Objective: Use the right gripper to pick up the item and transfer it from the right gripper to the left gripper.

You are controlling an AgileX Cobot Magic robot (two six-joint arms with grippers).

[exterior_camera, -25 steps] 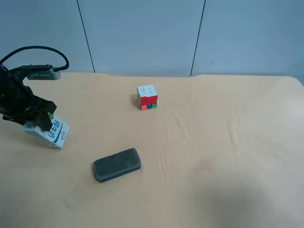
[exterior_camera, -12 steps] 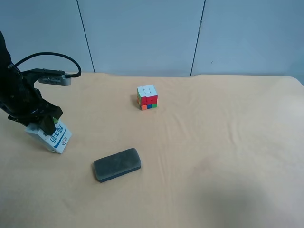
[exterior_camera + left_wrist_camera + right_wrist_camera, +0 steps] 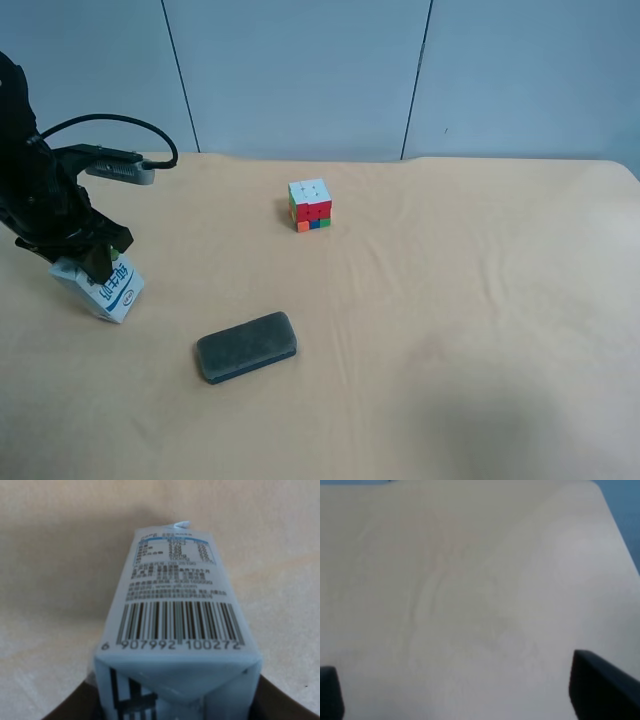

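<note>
The white-and-grey milk carton (image 3: 110, 289) with blue lettering hangs tilted at the table's left side in the exterior high view. The left gripper (image 3: 88, 262), on the black arm with a silver-grey module (image 3: 122, 171), is shut on its upper end. I cannot tell whether the carton's lower end touches the cloth. In the left wrist view the carton (image 3: 177, 625) fills the middle, barcode side up, between the gripper's (image 3: 177, 711) dark fingers. The right gripper (image 3: 465, 695) is open and empty over bare cloth, with only its fingertips (image 3: 600, 690) showing. It is out of the exterior high view.
A multicoloured puzzle cube (image 3: 310, 204) stands near the table's middle back. A dark grey oblong eraser (image 3: 246, 347) lies in front of it, right of the carton. The tan cloth-covered table (image 3: 470, 300) ends at a blue-grey wall behind.
The left gripper has barely shifted, with the carton still in its grip. The carton now sits slightly lower and more upright. Cube and eraser have not moved.
</note>
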